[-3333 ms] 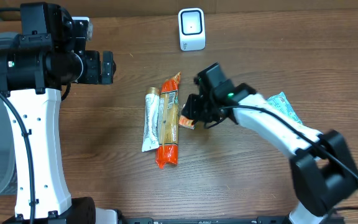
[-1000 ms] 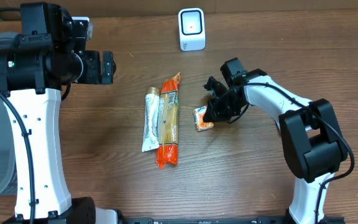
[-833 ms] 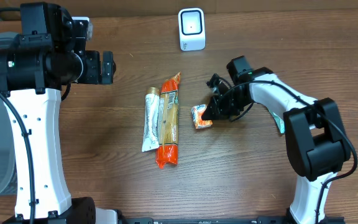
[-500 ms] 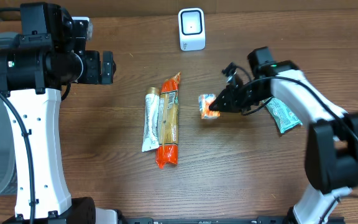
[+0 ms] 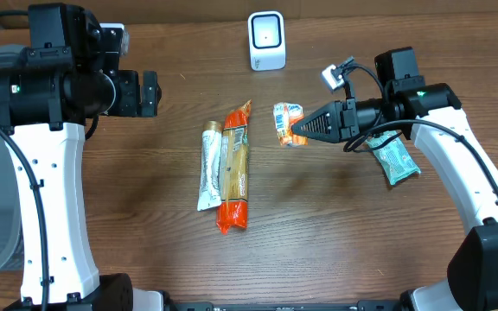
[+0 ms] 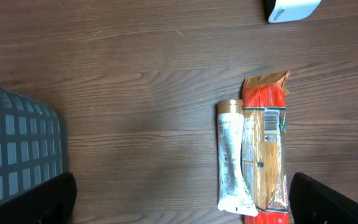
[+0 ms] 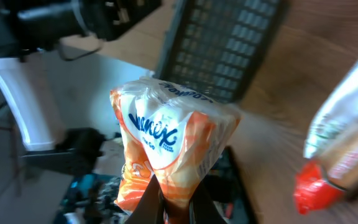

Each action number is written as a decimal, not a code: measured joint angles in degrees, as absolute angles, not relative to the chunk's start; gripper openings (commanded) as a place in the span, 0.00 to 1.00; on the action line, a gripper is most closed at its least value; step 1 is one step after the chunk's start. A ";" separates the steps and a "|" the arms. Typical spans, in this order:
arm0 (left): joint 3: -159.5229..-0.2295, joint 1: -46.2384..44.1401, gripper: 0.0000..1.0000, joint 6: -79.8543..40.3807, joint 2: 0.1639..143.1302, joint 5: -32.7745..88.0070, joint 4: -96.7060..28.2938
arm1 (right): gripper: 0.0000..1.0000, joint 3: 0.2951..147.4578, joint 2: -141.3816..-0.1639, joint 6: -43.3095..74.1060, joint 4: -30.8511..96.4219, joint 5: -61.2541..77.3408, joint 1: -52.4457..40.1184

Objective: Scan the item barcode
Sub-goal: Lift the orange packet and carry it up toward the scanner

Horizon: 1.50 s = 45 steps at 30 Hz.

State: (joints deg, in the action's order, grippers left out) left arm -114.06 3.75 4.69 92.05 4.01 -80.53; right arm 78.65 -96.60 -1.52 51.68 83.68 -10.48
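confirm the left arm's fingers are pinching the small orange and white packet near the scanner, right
Wrong side: the right arm's fingers are pinching the small orange and white packet near the scanner, as the overhead view shows.

Bare tabletop (image 5: pixel 277 86) lies between the tissue packet (image 5: pixel 288 123) and scanner (image 5: pixel 266 40).
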 measured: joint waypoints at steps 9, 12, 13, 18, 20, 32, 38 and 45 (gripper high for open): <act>-114.06 3.75 1.00 4.69 92.05 3.99 -80.55 | 0.04 78.65 -96.60 4.54 47.97 87.83 -10.50; -114.06 3.75 1.00 4.69 92.05 3.99 -80.55 | 0.04 78.65 -96.60 5.21 47.92 87.99 -10.50; -114.06 3.75 1.00 4.69 92.05 3.99 -80.53 | 0.04 78.65 -96.60 5.39 47.94 88.01 -10.48; -114.06 3.75 1.00 4.69 92.05 4.01 -80.55 | 0.04 78.65 -96.60 5.96 47.92 88.01 -10.48; -114.06 3.75 0.99 4.69 92.05 4.01 -80.55 | 0.04 78.65 -96.60 6.02 47.90 88.01 -10.50; -114.06 3.75 1.00 4.69 92.05 4.01 -80.58 | 0.03 78.65 -96.57 13.45 39.79 87.99 -10.04; -114.06 3.75 1.00 4.69 92.05 4.01 -80.55 | 0.03 78.65 -96.33 20.86 31.57 88.03 -8.05; -114.06 3.75 1.00 4.69 92.05 4.01 -80.55 | 0.04 78.65 -96.01 26.94 28.53 88.03 -5.43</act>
